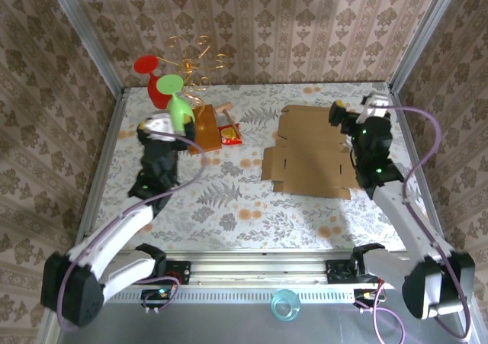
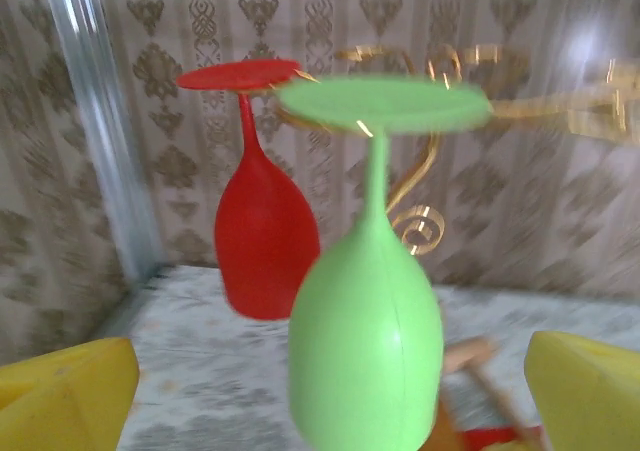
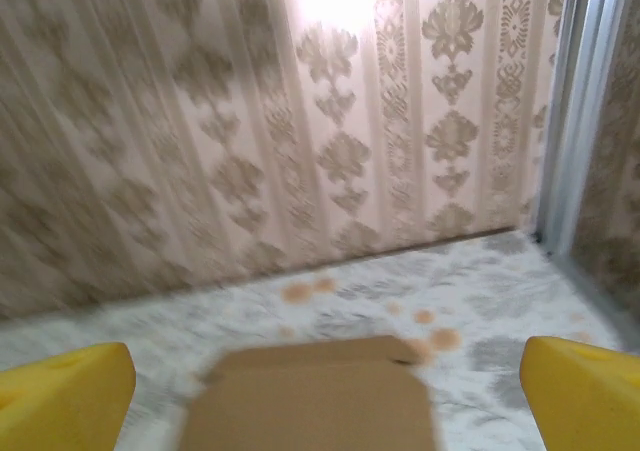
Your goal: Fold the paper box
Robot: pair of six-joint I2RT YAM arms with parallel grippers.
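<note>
Yellow fingertips [image 3: 62, 391] frame the right wrist view at both lower corners. They stand far apart, so the right gripper [image 3: 325, 399] is spread wide with nothing between its jaws. Just below and ahead of it lies the paper box [image 1: 311, 152], a flat die-cut sheet with no flap raised yet. Its far edge juts forward between the fingers and, as far as I can tell, does not touch them. Beyond that edge the patterned desk [image 1: 229, 199] runs on to the back wall. I judge the step in hand to be the approach for the first fold. To do it well, this gripper should come down on a side flap close to its crease rather than on the middle panel. It should then lift the flap along the scored line, so the stiff cardboard bends there and does not skid over the desk. The left gripper [image 2: 325, 401] is equally wide and holds nothing. A green glass [image 2: 365, 361] hangs upside down directly in front of it, close between its fingers. A red glass [image 2: 262, 241] hangs behind that one and to its left, and both are on a gold wire stand [image 2: 432, 166]. The box is well off to this gripper's right, so it has to swing across, clear of the glasses, before it can pin the base panel for the other.
</note>
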